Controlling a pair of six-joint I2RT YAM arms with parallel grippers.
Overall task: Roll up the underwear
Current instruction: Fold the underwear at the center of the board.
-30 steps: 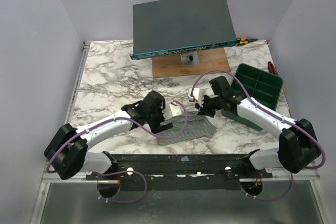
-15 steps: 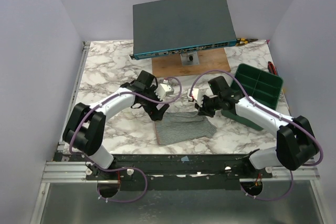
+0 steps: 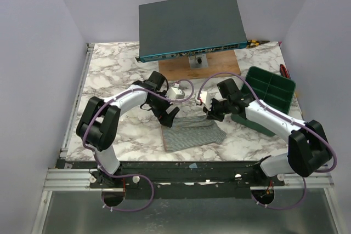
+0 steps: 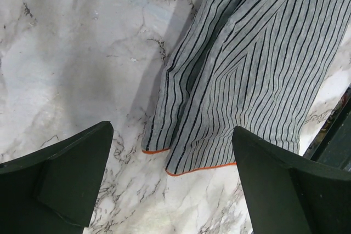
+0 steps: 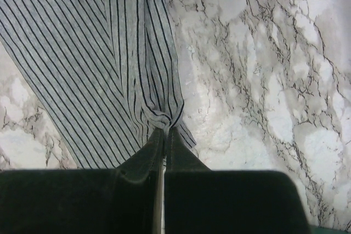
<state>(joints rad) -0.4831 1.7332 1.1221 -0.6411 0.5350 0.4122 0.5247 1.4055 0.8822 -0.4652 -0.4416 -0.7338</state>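
Observation:
The underwear (image 3: 192, 132), grey with thin dark stripes and an orange-trimmed hem, lies flat on the marble table near the front edge. In the left wrist view the underwear (image 4: 247, 64) shows its hem corner, and my left gripper (image 4: 173, 152) hovers open above that corner with nothing between its fingers (image 4: 71, 163). From above, the left gripper (image 3: 169, 114) sits at the cloth's far left corner. My right gripper (image 5: 164, 131) is shut on a bunched pinch of the underwear (image 5: 104, 42) at its edge; from above, the right gripper (image 3: 210, 114) is at the cloth's far right corner.
A dark flat network switch (image 3: 192, 23) rests on a wooden board (image 3: 200, 68) at the back. A green compartment tray (image 3: 269, 91) stands at the right, beside the right arm. Marble table (image 3: 109, 80) extends bare to the left.
The left arm has turned and come down a little at the cloth's far left corner, gripper staying open. The underwear lies as before. The right gripper has kept its pinch.

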